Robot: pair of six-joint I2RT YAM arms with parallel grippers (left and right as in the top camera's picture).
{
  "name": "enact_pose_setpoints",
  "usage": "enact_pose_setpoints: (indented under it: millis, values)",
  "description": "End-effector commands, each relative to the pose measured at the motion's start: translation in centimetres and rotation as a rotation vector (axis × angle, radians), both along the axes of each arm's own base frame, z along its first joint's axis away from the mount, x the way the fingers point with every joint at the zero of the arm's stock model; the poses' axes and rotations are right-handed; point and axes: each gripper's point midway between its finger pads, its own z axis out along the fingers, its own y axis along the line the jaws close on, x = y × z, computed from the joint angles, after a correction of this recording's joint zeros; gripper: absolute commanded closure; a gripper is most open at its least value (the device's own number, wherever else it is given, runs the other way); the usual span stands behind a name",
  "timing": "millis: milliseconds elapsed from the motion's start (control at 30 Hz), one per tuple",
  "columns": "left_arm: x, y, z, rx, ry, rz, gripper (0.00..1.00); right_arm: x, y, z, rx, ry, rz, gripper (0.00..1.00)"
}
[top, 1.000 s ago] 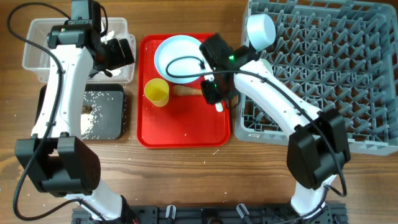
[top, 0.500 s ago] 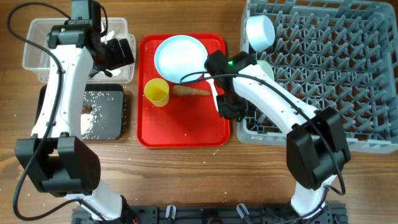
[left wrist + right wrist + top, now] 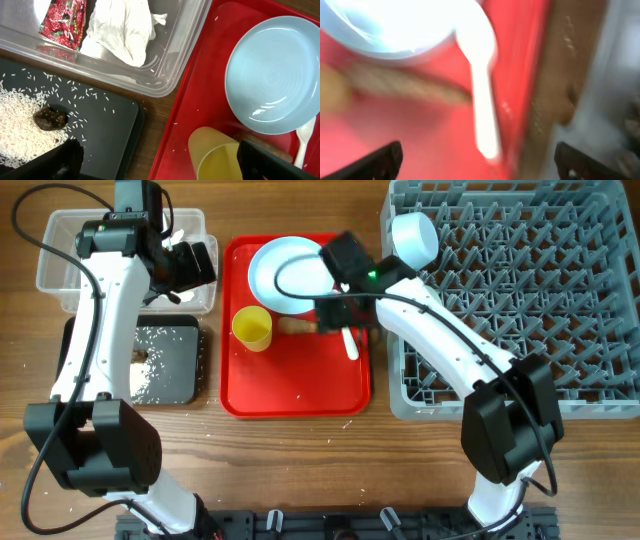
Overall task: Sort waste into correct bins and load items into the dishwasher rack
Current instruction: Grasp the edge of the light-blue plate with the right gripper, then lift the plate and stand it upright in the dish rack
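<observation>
A light blue plate (image 3: 283,275), a yellow cup (image 3: 252,328), a brown carrot-like stick (image 3: 296,327) and a white spoon (image 3: 350,344) lie on the red tray (image 3: 290,390). My right gripper (image 3: 338,311) hovers open over the tray's right side. In its blurred wrist view the spoon (image 3: 480,90) lies just ahead of the open right gripper (image 3: 480,165), held by nothing. My left gripper (image 3: 160,167) stands open and empty over the clear tub. The clear tub (image 3: 167,75) holds the wrapper (image 3: 62,22) and tissue (image 3: 122,27). Rice (image 3: 20,120) and a brown lump (image 3: 50,119) lie on the black tray.
The grey dishwasher rack (image 3: 520,310) fills the right side, with a light blue bowl (image 3: 415,236) in its far-left corner, right beside the red tray's edge. Stray rice grains dot the wooden table (image 3: 300,430) below the trays.
My right gripper has gone from shut to open and swung from the rack's edge back left over the red tray. The spoon lies loose on the tray. The rack has shifted slightly.
</observation>
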Motion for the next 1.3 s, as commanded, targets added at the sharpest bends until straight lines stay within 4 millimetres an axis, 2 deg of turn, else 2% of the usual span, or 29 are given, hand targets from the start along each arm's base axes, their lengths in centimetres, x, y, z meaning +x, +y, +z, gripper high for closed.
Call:
enact_pose_setpoints:
  millis: [0,100,133,200,267,367,467,567,733,833,1000,1200,1267]
  values:
    - [0.2,0.2,1.4,0.004,-0.040,0.002,0.00,2.9,3.6,3.6,0.185,-0.137,0.040,0.00]
    - [0.2,0.2,1.4,0.004,-0.040,0.002,0.00,4.7,4.7,5.0,0.241,-0.224,0.042,0.01]
    - [0.2,0.2,1.4,0.004,-0.039,0.002,0.00,5.0,4.9,5.3,0.258,-0.239,0.028,0.09]
    - [0.2,0.2,1.4,0.004,-0.040,0.002,0.00,5.6,5.0,5.6,0.283,-0.258,-0.021,0.19]
    - [0.2,0.2,1.4,0.004,-0.040,0.002,0.00,6.0,4.0,5.2,0.278,-0.253,-0.142,0.31]
    - [0.2,0.2,1.4,0.004,-0.040,0.002,0.00,6.4,2.7,3.1,0.257,-0.236,-0.289,0.44]
    - [0.2,0.2,1.4,0.004,-0.039,0.002,0.00,6.4,3.1,-0.1,0.245,-0.180,-0.307,0.48]
    - [0.2,0.2,1.4,0.004,-0.040,0.002,0.00,6.0,4.5,-3.5,0.273,-0.098,-0.273,0.51]
    - [0.2,0.2,1.4,0.004,-0.040,0.002,0.00,5.4,4.6,-7.9,0.257,-0.011,-0.316,0.53]
    - [0.2,0.2,1.4,0.004,-0.039,0.002,0.00,5.0,5.1,-9.4,0.269,0.029,-0.310,0.55]
    - [0.2,0.2,1.4,0.004,-0.040,0.002,0.00,4.7,5.1,-11.2,0.259,0.061,-0.327,0.71]
    - [0.2,0.2,1.4,0.004,-0.040,0.002,0.00,4.7,5.1,-11.5,0.255,0.061,-0.322,0.96]
    - [0.2,0.2,1.4,0.004,-0.040,0.002,0.00,4.8,5.1,-11.5,0.257,0.058,-0.320,0.96]
